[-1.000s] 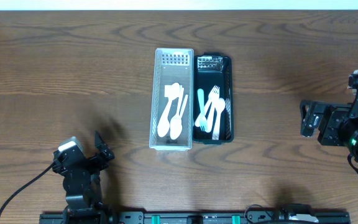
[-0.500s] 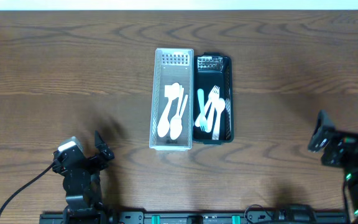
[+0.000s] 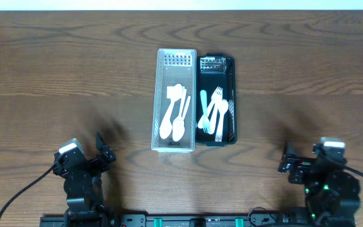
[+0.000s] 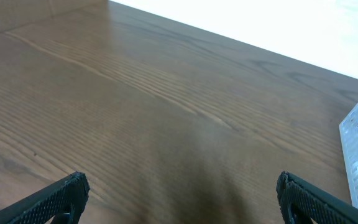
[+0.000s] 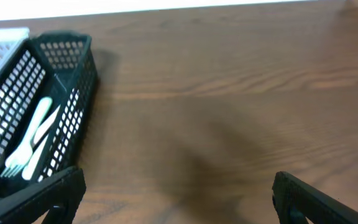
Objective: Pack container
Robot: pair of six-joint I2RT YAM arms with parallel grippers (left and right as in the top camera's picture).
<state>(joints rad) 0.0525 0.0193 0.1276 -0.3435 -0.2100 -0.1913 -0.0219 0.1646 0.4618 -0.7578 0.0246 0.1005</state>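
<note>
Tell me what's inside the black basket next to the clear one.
The black basket holds white plastic forks and a pale teal utensil, lying loosely overlapped. Its far end is empty. What lies beneath the overlapping pieces, and the exact count, cannot be told.

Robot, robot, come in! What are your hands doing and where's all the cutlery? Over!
Left end effector open, empty. Right end effector open, empty. Spoons in white basket, forks in black basket, side by side. Nothing in the way.
</note>
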